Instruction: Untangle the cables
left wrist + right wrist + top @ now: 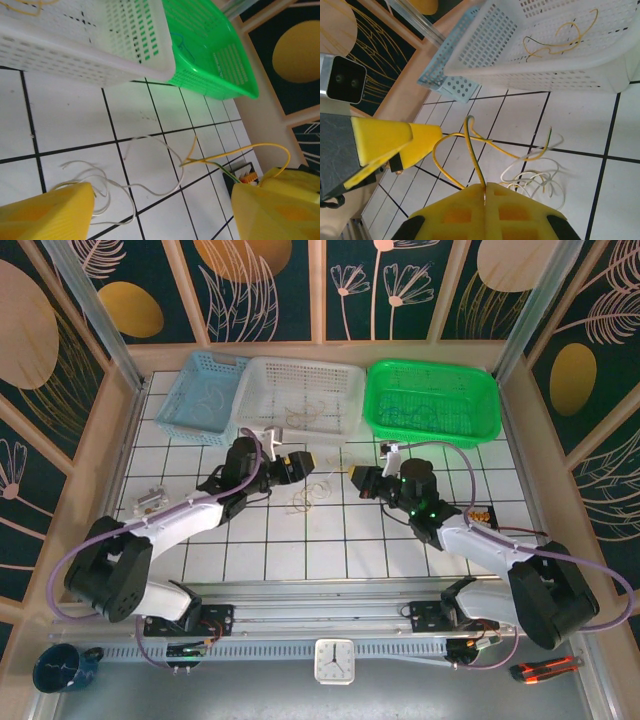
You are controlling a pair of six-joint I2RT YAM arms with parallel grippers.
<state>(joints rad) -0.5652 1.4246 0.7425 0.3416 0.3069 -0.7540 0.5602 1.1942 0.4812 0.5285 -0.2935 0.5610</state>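
Top external: fixed, high and behind both arm bases, angled down and forward. Far and wide, taking in the whole gridded tabletop (300, 540) out to the three baskets at its far edge.

Left wrist: low and close over the tabletop, frame tilted. It looks past its own left end effector (164, 189) toward the white basket (100, 45) and green basket (215, 60).

Right wrist: equally low and close. It looks past the right end effector (485, 192) the opposite way, toward the white basket and blue basket (445, 70), with the left end effector in frame.

Overlap: all three views cover the white basket and the tabletop patch with the cables (310, 492).
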